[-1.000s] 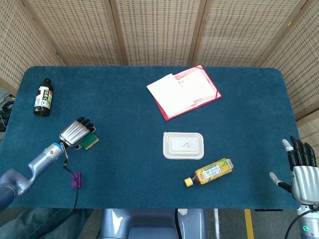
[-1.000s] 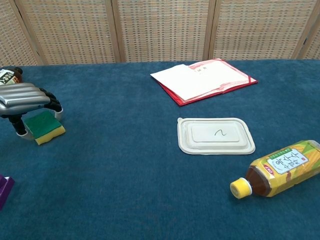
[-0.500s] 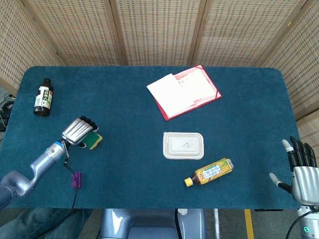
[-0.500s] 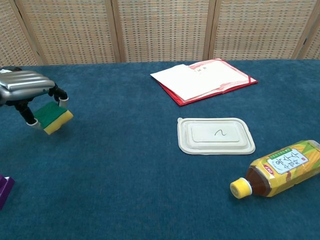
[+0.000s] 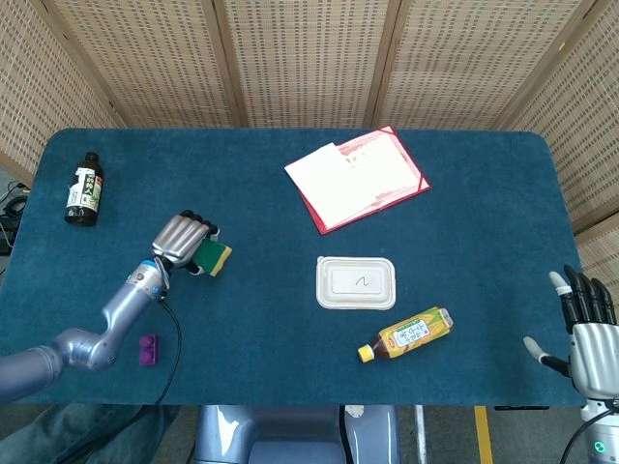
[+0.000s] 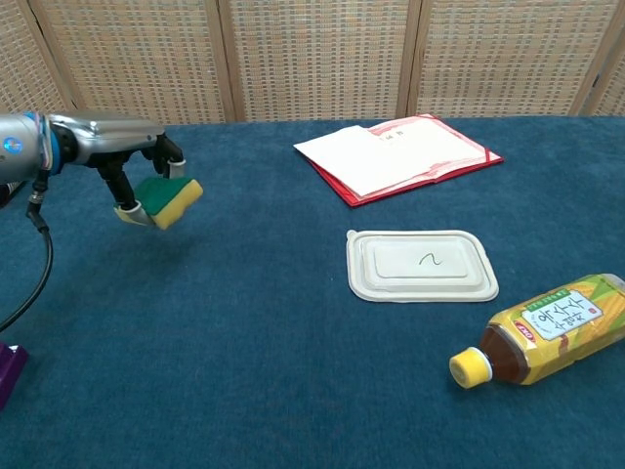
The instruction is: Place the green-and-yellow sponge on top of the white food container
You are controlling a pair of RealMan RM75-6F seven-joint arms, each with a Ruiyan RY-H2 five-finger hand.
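Chest view first: found the green-and-yellow sponge (image 6: 172, 200) pinched in the left hand (image 6: 132, 161), clear of the blue table (image 6: 244, 352), tilted, with the green scouring face uppermost and the yellow foam below. Placed it well to the left of the white food container (image 6: 422, 264), with bare cloth between. Noted the container lying flat, lid closed, with a yellow-labelled bottle (image 6: 547, 332) on its side just beside the near right corner and a red folder (image 6: 400, 156) further back.

Judged the sponge light, soft and springy (apt to squash under a hard squeeze, and to bounce or skew if let go from height). Thought it best held across its narrow sides, thumb against one edge and fingers against the other, with light pressure only. Could not tell how deep the fingers sat over the far edge. Judged the container thin and light as well, so liable to slide or dent if pressed; reckoned on a gentle set-down on the flat middle of the lid.

Saw the right hand (image 5: 586, 329) in the head view at the near right edge of the table, fingers spread, holding nothing.
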